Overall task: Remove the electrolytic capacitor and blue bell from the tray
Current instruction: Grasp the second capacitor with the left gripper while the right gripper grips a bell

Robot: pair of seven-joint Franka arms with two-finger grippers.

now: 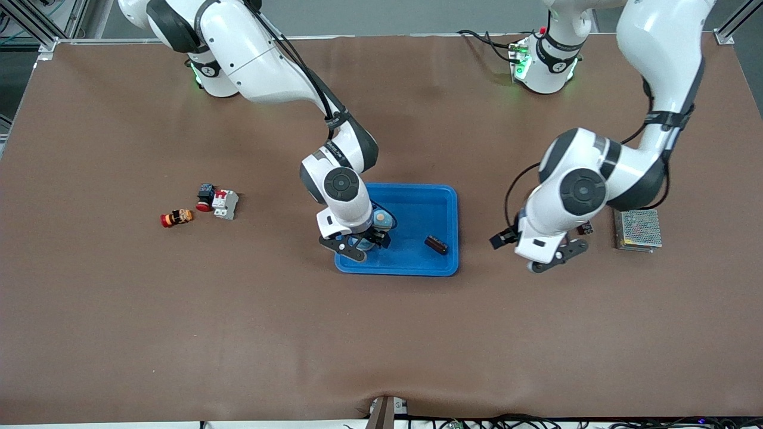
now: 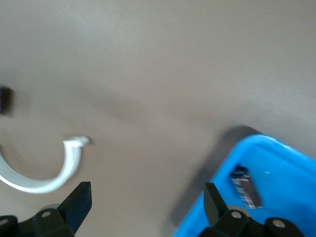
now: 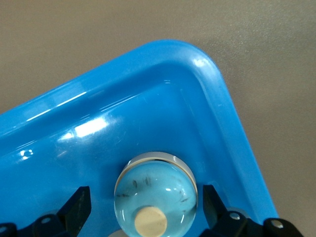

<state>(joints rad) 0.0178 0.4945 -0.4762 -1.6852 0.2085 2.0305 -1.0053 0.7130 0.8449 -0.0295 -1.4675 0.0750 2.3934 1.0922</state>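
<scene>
Bell (image 3: 155, 195) sits in the blue tray (image 3: 232, 123) between the wide-open right claw (image 3: 143, 210); left claw (image 2: 145, 207) open, empty

Tray (image 1: 444, 196): blue, mid-table, holds bell (image 1: 381, 220) and capacitor (image 1: 436, 244) | right gripper (image 1: 357, 245): open over bell | left gripper (image 1: 557, 256): open, over bare table beside tray
</scene>
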